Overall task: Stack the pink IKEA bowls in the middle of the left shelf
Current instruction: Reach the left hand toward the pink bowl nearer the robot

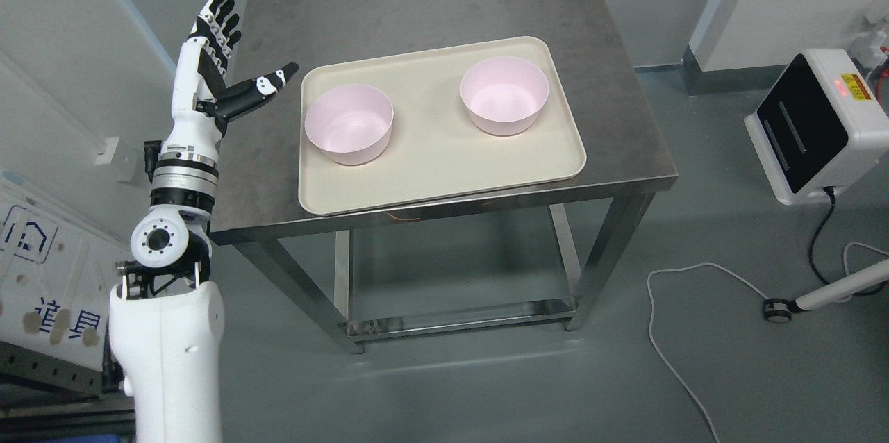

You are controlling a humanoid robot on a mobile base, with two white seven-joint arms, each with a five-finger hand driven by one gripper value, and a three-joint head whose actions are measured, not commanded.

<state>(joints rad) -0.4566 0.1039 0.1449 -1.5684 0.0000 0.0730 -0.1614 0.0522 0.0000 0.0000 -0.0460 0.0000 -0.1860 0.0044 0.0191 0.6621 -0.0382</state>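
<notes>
The left hand (219,64) is raised at the left edge of the metal table (444,5), fingers (215,16) extended upward and thumb (267,85) pointing right; it holds nothing. Just right of the thumb tip lies the beige tray (430,172) on the table top. The near pink bowl (349,123) stands upright on the tray, closest to the hand. The far pink bowl (504,95) stands upright further right, apart from the first. Well right of the hand, a white device (819,127) sits on the floor with a black cable (687,290).

Matt plastic on brushed steel

Two smooth pale-pink plastic bowls (349,123) (504,96) sat on a matt beige plastic tray (444,165); the grey steel table (389,5) looked dull, scuffed, its legs shinier.
</notes>
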